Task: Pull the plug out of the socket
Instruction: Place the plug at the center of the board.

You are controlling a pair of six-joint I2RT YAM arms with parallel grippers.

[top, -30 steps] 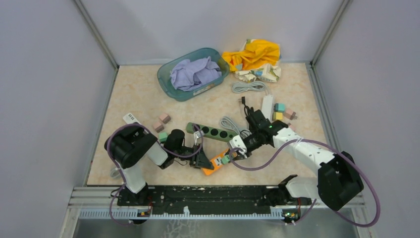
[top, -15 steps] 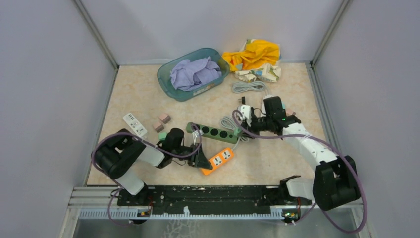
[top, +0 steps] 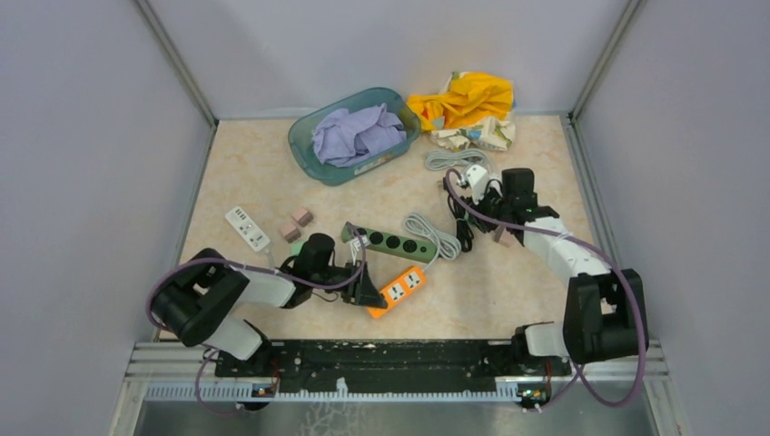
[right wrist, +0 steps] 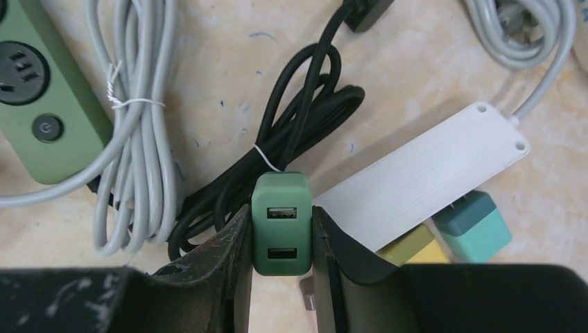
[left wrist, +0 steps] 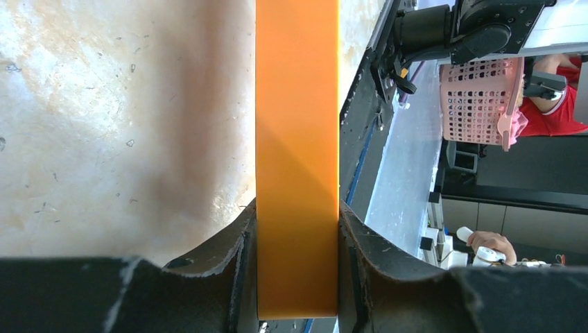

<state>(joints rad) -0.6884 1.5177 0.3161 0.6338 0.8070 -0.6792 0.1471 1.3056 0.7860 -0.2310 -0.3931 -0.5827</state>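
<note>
Surface [top: 254, 173]: beige, speckled, walled on three sides.
White strip [top: 247, 227]: left side, lying flat, angled.
Pink blocks [top: 296, 222]: two, just right of the white strip.
Left end effector [left wrist: 297, 208]: low at the near left, fingers pressed on both long sides of the socket, pinching it.
Socket [left wrist: 297, 104]: orange, held just above the surface near the centre; its outlets are empty in the top view.
Basket [top: 309, 150]: teal, far centre, holding a purple cloth [top: 356, 133].
Green strip [top: 390, 242]: centre, just beyond the socket, with round outlets.
Grey cord [top: 434, 234]: bundled and tied, at the green strip's right end.
Black cord [right wrist: 305, 125]: coiled and tied, right of the grey cord.
Right end effector [right wrist: 281, 208]: right of centre, far side, fingers closed on the plug.
Plug [right wrist: 280, 223]: green, two USB ports facing the wrist camera, held over the black cord, well apart from the socket.
White bar [right wrist: 423, 173]: just right of the plug.
Teal block [right wrist: 471, 225]: touching the white bar's near edge, beside a yellow block [right wrist: 409, 244].
Yellow cloth [top: 463, 98]: far right, crumpled.
</note>
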